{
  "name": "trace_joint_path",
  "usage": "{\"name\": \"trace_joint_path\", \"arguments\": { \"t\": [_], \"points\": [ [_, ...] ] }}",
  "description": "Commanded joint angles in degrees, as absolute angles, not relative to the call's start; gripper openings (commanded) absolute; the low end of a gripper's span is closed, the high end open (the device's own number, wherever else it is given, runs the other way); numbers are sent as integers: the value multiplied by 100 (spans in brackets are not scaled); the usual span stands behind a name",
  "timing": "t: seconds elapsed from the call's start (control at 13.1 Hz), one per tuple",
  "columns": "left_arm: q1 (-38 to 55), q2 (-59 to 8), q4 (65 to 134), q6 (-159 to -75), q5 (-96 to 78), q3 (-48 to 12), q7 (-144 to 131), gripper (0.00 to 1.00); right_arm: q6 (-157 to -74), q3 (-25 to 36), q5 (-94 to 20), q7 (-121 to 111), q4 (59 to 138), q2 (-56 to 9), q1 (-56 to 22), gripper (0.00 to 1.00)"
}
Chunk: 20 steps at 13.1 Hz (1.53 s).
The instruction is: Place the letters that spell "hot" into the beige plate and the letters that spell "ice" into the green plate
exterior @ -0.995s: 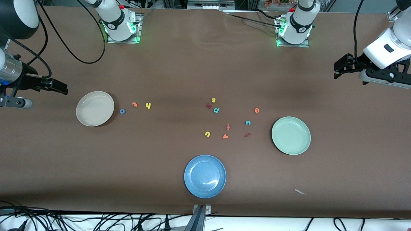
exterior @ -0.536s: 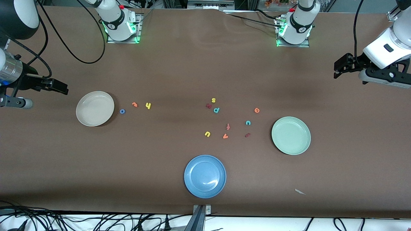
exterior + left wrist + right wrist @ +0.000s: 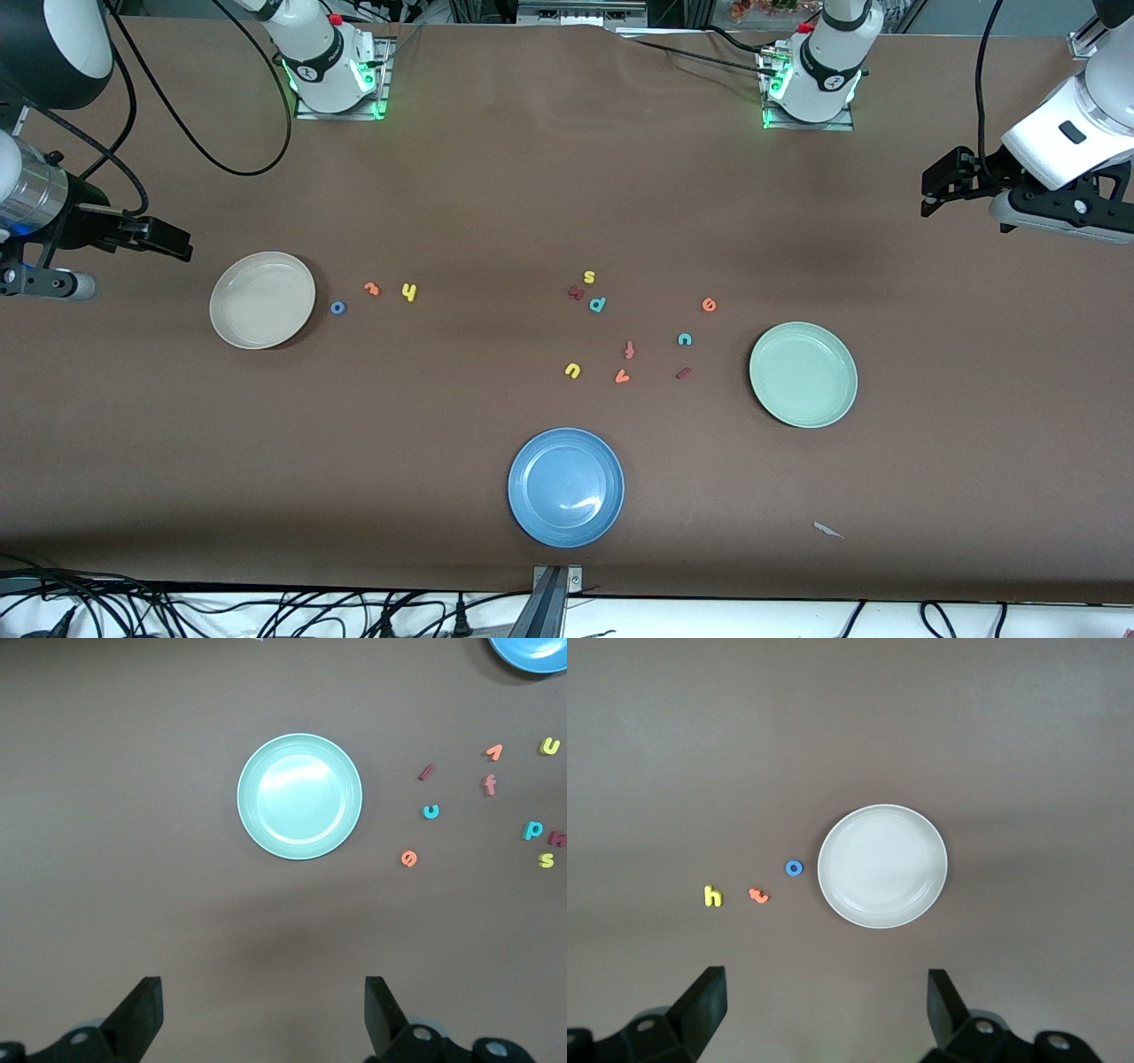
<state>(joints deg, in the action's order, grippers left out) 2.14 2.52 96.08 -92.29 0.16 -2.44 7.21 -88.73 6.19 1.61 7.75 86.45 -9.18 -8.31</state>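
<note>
The beige plate [image 3: 262, 299] [image 3: 882, 865] lies empty toward the right arm's end. Beside it sit the blue o [image 3: 337, 307] [image 3: 794, 868], orange t [image 3: 371, 288] [image 3: 757, 896] and yellow h [image 3: 408, 291] [image 3: 712, 896]. The green plate [image 3: 803, 374] [image 3: 299, 796] lies empty toward the left arm's end, with the orange e [image 3: 709, 305] [image 3: 408, 858], teal c [image 3: 684, 339] [image 3: 431, 811] and dark red i [image 3: 683, 373] [image 3: 426, 773] beside it. My right gripper [image 3: 175, 242] [image 3: 825, 974] hangs open high above bare table beside the beige plate. My left gripper [image 3: 928, 197] [image 3: 261, 983] hangs open high above bare table beside the green plate.
A blue plate [image 3: 566, 487] lies near the table's front edge. Mid-table are a yellow s [image 3: 589, 277], a dark red letter [image 3: 576, 292], a teal d/p [image 3: 597, 304], a red-orange f [image 3: 630, 350], a yellow u [image 3: 572, 370] and an orange v [image 3: 622, 377]. A paper scrap [image 3: 827, 530] lies nearer the camera than the green plate.
The right arm has shifted very slightly. The left arm, the letters and the plates have not moved.
</note>
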Motion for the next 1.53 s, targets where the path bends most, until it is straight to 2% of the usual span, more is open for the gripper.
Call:
{"name": "trace_joint_path", "arguments": {
  "t": [0.0,0.69,0.92,1.22,1.45],
  "points": [
    [237,299,9562,-9141,229,-264,791,100,-8877,580,246,800,8807,-747,-835,100],
    [246,264,9492,-9106,149,-255,782,100,-8842,563,246,826,8868,-730,-835,100],
    [272,-8,9466,-9114,141,-264,800,100,-8877,493,237,1019,8868,-729,-835,100],
    [780,-289,9422,-9149,141,-255,817,100,-8895,483,246,1020,8868,-729,-835,100],
    [1246,-859,9036,-9228,10,-264,800,100,-8894,492,237,1020,8894,-729,-835,100]
  ]
}}
